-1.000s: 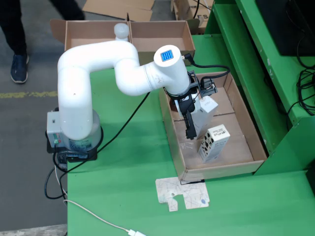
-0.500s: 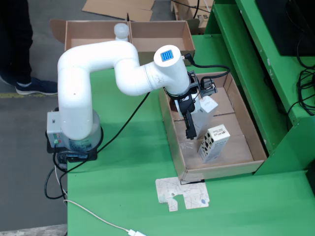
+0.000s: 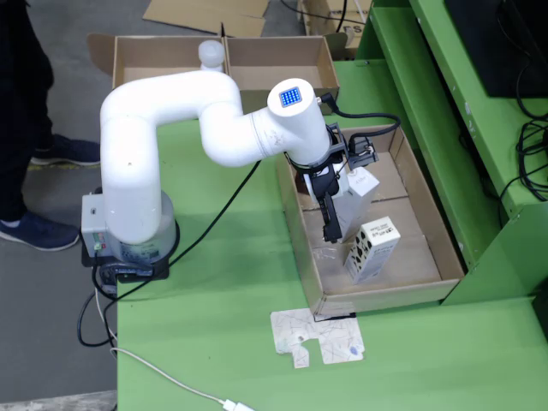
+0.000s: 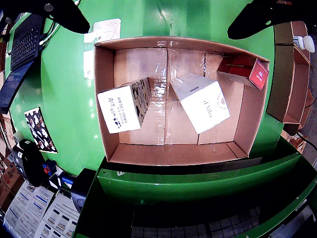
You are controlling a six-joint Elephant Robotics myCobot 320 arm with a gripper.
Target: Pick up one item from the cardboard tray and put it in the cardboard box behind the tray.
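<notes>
- The white arm [image 3: 171, 128] stands on the green bench [image 3: 223, 291], and its wrist reaches over the cardboard tray [image 3: 432, 231].
- In the fixed view the gripper [image 3: 330, 227] hangs above the tray at its left wall, black fingers pointing down; whether they stand apart or together I cannot tell.
- In the riding view the dark finger shapes at the top corners lie wide apart and clear of every item, so nothing is seen clamped there.
- The tray holds three items. A plain white carton [image 3: 358, 195] [image 4: 203, 101] lies tilted near the tray's middle, just beside the gripper in the fixed view.
- A white carton with black print [image 3: 372, 248] [image 4: 124, 105] stands toward the tray's near end in the fixed view.
- A red box [image 4: 245, 71] lies in the tray's upper right corner in the riding view; the fixed view hides it behind the wrist.
- The cardboard box [image 3: 223, 60] sits beyond the tray's far end, in two compartments, with a white round object [image 3: 211, 54] at the divider.
- A flat printed card [image 3: 318, 336] lies on the bench just in front of the tray.
</notes>
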